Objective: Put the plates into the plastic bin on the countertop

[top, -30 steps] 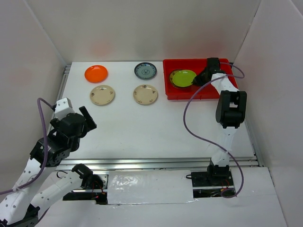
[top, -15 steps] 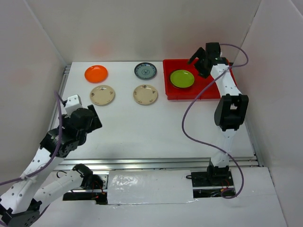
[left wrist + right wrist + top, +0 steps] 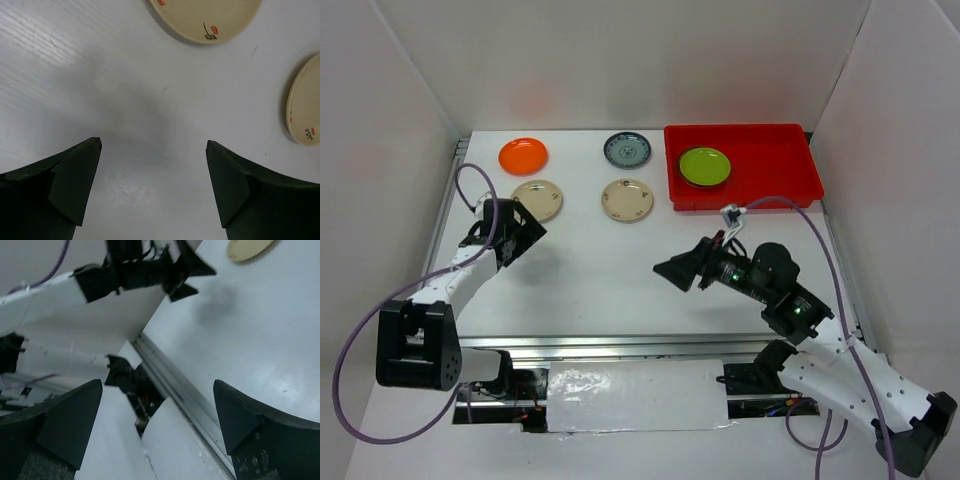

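On the far right of the countertop (image 3: pixel 600 265) sits the bin (image 3: pixel 770 170), with one green plate (image 3: pixel 705 166) lying flat near its left end. Four plates lie outside it, toward the far left: an orange plate (image 3: pixel 523 155), a grey-blue plate (image 3: pixel 626 150) and, nearer, a left cream plate (image 3: pixel 537 200) beside a right cream plate (image 3: pixel 627 199). The step in hand looks to be fetching another plate. The left gripper (image 3: pixel 152 147) hangs wide open and empty just short of the left cream plate, fingers aimed toward it. Next it would need to reach on, drop low and pinch the rim. That plate is shallow, glossy and flat on the surface, so the rim offers little purchase and it may skid. The right gripper (image 3: pixel 678 270), also open and empty, hovers over mid-table, apart from every plate.
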`<action>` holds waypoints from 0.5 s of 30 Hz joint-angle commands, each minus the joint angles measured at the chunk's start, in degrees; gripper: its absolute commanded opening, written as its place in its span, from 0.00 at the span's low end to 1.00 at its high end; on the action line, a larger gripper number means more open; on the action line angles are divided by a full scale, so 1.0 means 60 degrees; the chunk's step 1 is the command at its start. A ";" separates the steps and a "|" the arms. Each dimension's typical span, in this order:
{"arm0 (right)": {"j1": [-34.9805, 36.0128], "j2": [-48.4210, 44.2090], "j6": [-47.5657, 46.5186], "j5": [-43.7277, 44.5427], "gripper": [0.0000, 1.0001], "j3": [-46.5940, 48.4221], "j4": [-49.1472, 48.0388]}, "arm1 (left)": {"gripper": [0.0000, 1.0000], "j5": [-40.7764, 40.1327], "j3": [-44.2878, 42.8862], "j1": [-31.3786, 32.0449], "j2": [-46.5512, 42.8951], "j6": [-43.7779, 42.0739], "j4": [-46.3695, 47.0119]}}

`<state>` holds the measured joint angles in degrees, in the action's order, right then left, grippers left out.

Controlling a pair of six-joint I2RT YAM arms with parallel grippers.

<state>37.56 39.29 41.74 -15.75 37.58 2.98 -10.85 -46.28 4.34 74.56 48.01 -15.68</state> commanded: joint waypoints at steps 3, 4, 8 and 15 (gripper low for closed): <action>0.1107 -0.0394 0.0513 -0.1899 1.00 -0.1150 -0.1798 | 0.99 0.2054 0.1177 -0.1129 0.0696 0.0729 0.4996; 0.1325 -0.0657 0.0660 -0.2264 1.00 -0.1384 -0.2657 | 0.99 0.2232 0.1340 -0.1293 0.1089 0.0831 0.6220; 0.1736 -0.0908 0.1598 -0.3468 1.00 -0.2308 -0.4524 | 0.99 0.2730 0.1839 -0.2201 0.2350 0.1796 0.7694; 0.2923 -0.1069 0.1204 -0.2153 1.00 -0.2279 -0.3604 | 0.92 0.2410 -0.0396 -0.2467 0.4956 0.1345 0.6176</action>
<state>53.08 34.06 49.69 -31.20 23.24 -15.75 3.88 -43.86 -11.05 99.33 57.19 24.97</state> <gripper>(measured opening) 0.997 0.934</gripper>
